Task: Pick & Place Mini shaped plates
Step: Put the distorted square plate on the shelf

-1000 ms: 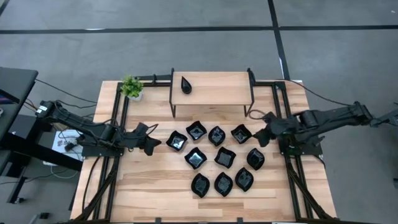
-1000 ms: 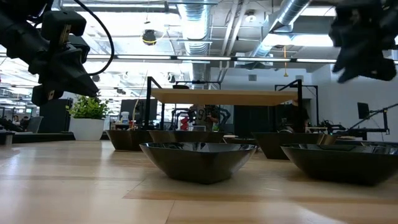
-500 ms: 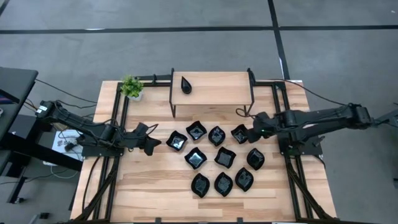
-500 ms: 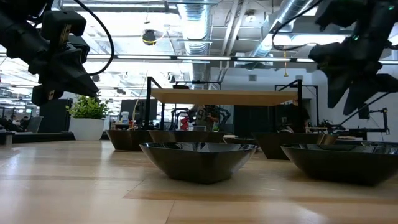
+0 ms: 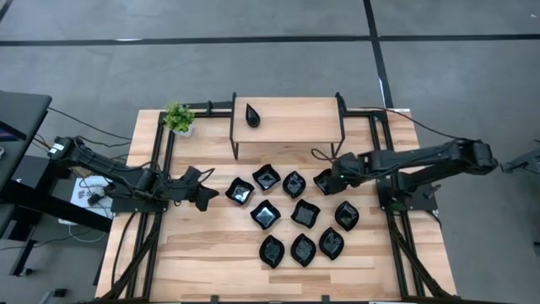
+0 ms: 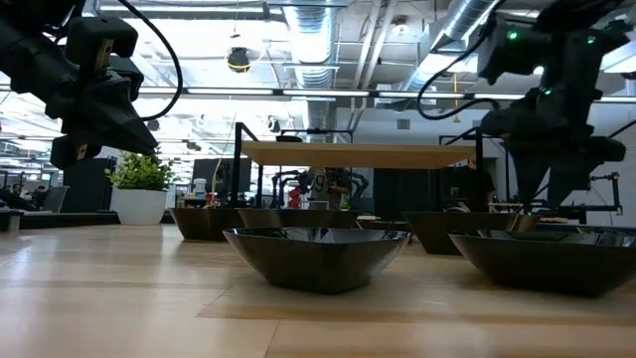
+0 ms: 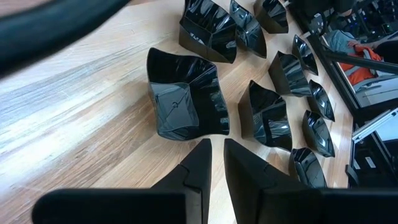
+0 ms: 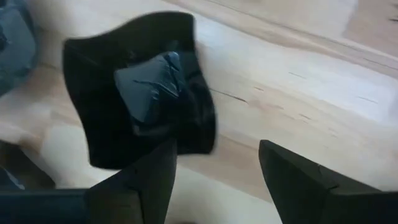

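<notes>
my right gripper hangs over the wavy-edged square plate at the 2 o'clock corner of the cluster, jaws spread wide and gripping nothing; in my right wrist view that plate lies on the wooden table just ahead of my fingers, with 1 finger close over its rim, though i cannot tell if it touches. in the low view the right gripper points straight down above the dishes at the far right. my left gripper waits at 9 o'clock of the cluster, just beside the nearest square plate but apart from it; its fingers stand close together with a slim gap and hold nothing, and the square plate sits just ahead of them. 10 black mini plates sit grouped on the table: 4 in the far row, 3 in the middle, 3 nearest. 1 teardrop plate rests on the raised wooden shelf at 12 o'clock, toward its left end. a small green plant stands at 10 o'clock, near the shelf's left leg.
</notes>
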Available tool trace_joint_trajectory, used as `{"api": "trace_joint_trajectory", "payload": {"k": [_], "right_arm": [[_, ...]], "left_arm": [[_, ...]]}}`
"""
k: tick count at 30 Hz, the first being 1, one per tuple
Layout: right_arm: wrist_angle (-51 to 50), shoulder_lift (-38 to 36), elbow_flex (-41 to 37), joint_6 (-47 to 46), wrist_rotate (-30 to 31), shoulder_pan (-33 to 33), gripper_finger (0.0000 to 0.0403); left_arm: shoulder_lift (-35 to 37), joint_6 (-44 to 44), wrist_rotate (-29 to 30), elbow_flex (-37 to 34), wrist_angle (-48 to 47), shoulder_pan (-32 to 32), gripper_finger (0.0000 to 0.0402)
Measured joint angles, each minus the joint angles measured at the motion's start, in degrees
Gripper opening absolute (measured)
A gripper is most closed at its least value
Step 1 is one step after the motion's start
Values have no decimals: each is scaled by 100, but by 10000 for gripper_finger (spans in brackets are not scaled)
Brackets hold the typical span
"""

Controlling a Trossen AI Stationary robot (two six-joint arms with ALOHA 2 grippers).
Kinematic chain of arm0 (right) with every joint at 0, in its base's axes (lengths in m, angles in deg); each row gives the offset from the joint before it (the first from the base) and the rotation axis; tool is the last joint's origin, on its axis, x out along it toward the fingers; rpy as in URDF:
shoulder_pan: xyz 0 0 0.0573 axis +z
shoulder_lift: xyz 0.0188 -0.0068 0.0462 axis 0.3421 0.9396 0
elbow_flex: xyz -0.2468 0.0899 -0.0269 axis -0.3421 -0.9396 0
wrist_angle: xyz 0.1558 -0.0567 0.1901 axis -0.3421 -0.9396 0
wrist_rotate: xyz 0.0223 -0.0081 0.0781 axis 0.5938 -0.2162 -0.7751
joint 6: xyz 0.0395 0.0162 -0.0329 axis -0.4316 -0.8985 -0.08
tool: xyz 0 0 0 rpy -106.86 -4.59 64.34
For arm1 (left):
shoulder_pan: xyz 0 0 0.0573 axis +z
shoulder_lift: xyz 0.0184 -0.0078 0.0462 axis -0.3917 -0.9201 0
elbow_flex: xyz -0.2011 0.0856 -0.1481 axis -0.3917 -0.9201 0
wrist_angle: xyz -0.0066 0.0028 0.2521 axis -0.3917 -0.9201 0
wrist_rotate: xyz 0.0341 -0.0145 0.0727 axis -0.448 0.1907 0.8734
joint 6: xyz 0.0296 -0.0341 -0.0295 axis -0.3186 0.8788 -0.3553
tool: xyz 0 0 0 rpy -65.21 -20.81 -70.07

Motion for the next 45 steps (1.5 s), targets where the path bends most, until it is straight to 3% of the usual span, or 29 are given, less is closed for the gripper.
{"api": "trace_joint_trajectory", "payload": {"k": [19, 45], "right_arm": [[744, 960, 2, 749, -6, -631, 213], [687, 955, -2, 799, -29, -670, 63]], "left_arm": [[0, 0, -2, 4, -1, 0, 44], [0, -149, -24, 4, -1, 0, 44]]}}
